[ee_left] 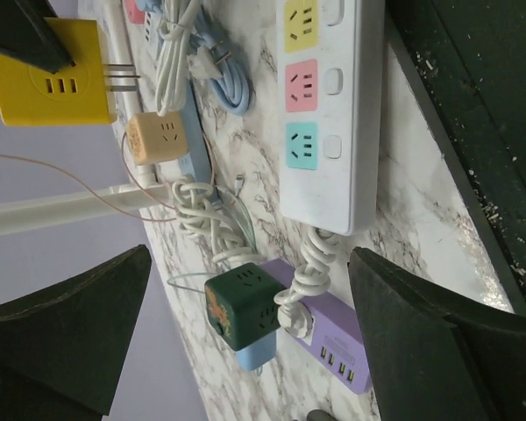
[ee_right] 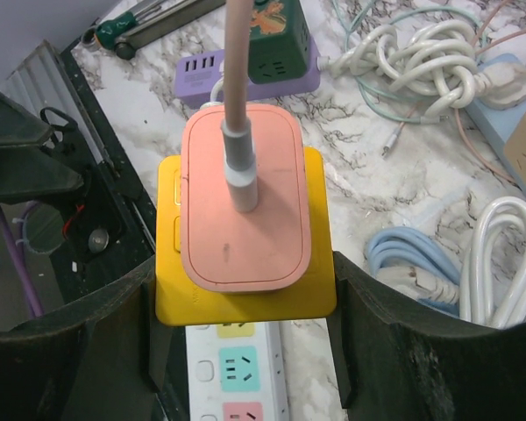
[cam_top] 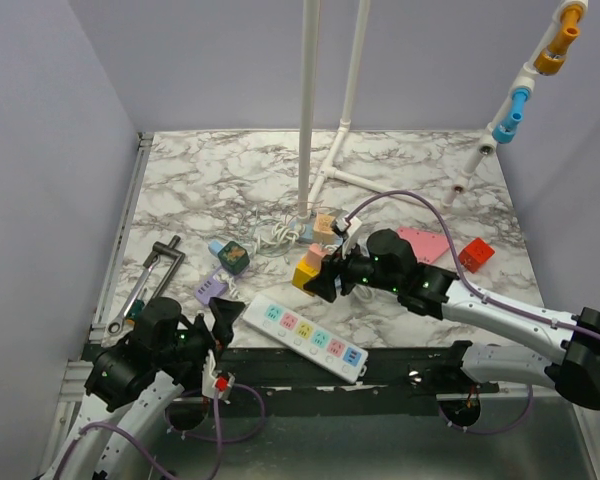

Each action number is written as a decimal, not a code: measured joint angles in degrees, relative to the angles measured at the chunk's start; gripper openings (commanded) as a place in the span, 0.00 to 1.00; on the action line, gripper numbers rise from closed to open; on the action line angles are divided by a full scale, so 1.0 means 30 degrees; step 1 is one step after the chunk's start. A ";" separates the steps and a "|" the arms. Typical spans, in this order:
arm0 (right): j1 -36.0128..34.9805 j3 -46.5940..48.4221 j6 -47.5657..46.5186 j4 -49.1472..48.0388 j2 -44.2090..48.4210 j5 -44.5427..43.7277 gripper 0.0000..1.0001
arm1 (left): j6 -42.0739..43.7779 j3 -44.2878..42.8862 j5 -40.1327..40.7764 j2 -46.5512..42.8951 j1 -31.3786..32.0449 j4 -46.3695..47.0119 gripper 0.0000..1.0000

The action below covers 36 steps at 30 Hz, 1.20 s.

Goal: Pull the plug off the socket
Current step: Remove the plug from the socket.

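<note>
Right gripper (ee_right: 244,289) clamped on the sides of a yellow socket cube (ee_right: 245,307) at frame centre, pink plug (ee_right: 263,237) seated on its top face, pink cable (ee_right: 237,53) rising upward, left gripper (ee_left: 250,254) spread wide and empty over the marble table (ee_left: 403,228), white power strip (ee_left: 329,114) at bottom centre

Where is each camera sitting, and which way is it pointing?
Top external: above and behind the bases, looking down on the table; both arms show, left gripper and right gripper.
Left wrist: on the left arm, looking across the table at the white strip; its open fingers frame the bottom.
Right wrist: on the right arm, looking down on the pink plug and yellow cube; its fingers clamp the cube.
Shared: both wrist views show the white strip and the yellow cube.
</note>
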<state>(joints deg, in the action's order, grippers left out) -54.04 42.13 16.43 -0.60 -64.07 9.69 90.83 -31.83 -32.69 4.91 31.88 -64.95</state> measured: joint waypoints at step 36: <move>-0.6069 0.5085 -0.5523 0.4517 -0.2892 -0.4284 0.01 | -1.8644 -0.7919 -0.7482 1.3457 -0.0357 0.7810 0.96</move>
<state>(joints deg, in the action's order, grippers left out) -72.25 57.39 -0.14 12.95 -72.75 -3.16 34.89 -55.59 -55.13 45.28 30.81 -41.52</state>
